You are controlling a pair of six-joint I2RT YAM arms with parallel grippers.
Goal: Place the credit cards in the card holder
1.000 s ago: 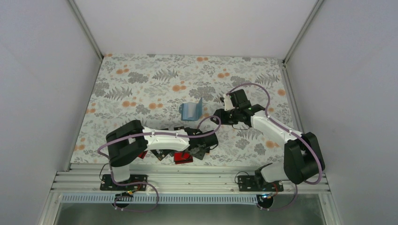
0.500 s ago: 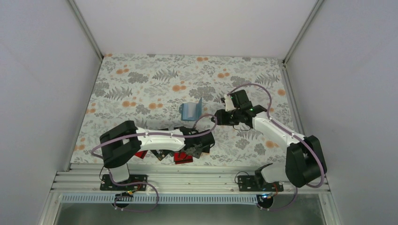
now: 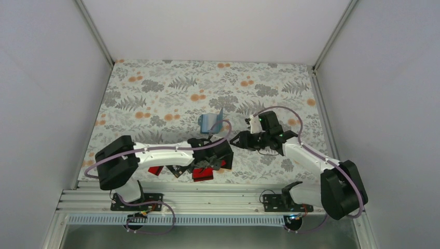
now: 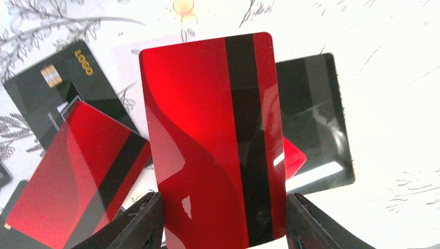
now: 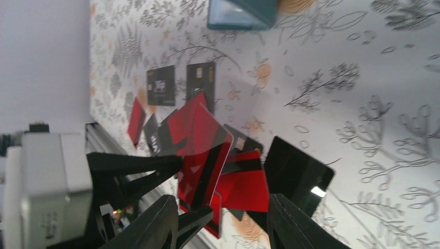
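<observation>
My left gripper [image 3: 211,163] is shut on a red credit card with a black stripe [image 4: 218,140] and holds it upright above the pile; its jaws pinch the card's two long edges. The held card also shows in the right wrist view [image 5: 203,150]. More credit cards lie below: a red one [image 4: 72,176], a black one with a chip [image 4: 52,88] and a glossy black one [image 4: 316,119]. My right gripper [image 3: 234,141] is open and empty, just right of the left gripper, pointing at the held card. The teal card holder [image 3: 211,122] stands half open behind both grippers [image 5: 241,13].
Red and black cards [image 3: 203,174] are scattered near the table's front edge, around and under the left arm. Two black cards [image 5: 179,83] lie apart, nearer the holder. The metal rail [image 3: 207,199] runs along the front.
My left gripper has risen slightly with the red card. My right gripper has moved toward the front, closer to the held card.
</observation>
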